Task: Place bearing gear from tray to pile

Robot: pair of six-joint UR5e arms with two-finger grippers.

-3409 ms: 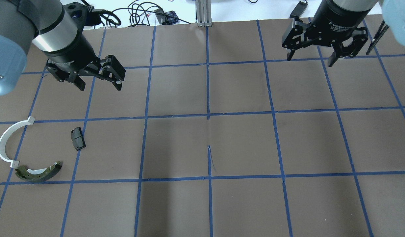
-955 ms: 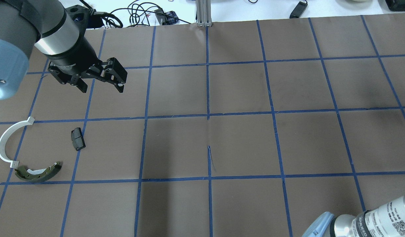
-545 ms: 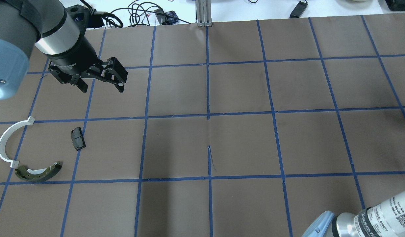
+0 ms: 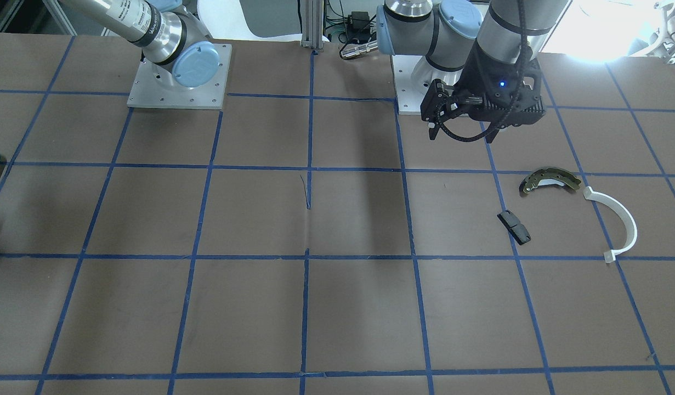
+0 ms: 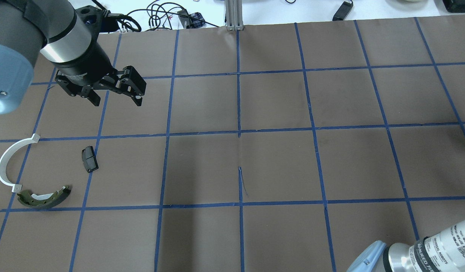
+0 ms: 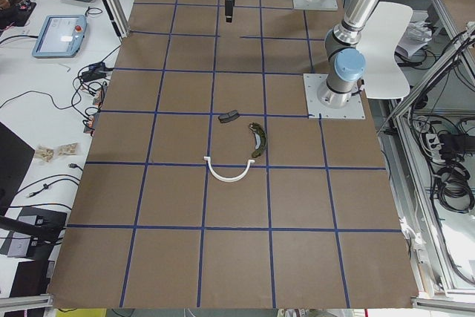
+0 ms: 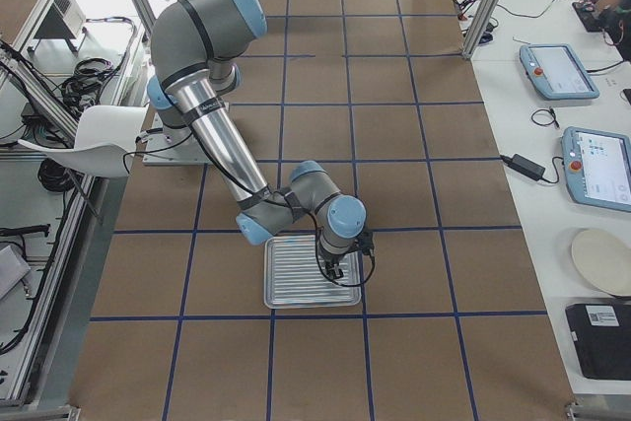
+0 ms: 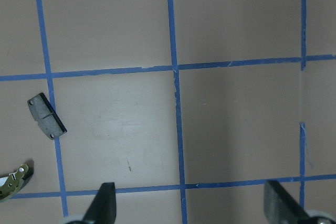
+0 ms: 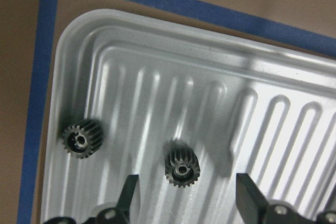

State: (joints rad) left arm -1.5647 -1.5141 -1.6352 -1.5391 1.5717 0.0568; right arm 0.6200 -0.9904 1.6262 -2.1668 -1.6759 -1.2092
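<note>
Reaching stage: the right gripper point(image 9: 187, 195) hangs over the tray point(image 9: 157, 27) and holds nothing; by this reading the pick is not yet made.
Done so far: judging from how things lie, only the approach to the tray. No gear shows among the parts of the pile.
Left to do: lowering, closing on a gear, lifting it, carrying it across the table point(image 5: 277, 162) to the pile, and letting go.
Target gear: the gear point(image 9: 181, 162) is small, dark and toothed. It lies flat on the ribbed floor of the tray, near the tray's corner.
Gear and jaws: the right jaws are spread wide. In the wrist view the gear sits in line with the gap, a little nearer the left finger and just beyond the fingertips. No contact shows, and the height above it cannot be told.
Second gear: the second gear point(image 9: 82, 138) lies further left, close to the tray's wall and outside the jaws.
Pile: the brake shoe point(image 5: 45, 197), half-ring point(image 5: 5, 162) and pad point(image 5: 89, 159) lie at the left of the table, well apart from the tray at the far right end.
Left gripper: the left gripper point(image 5: 116, 99) has its jaws spread and empty, and hovers over bare table near the pad.
</note>
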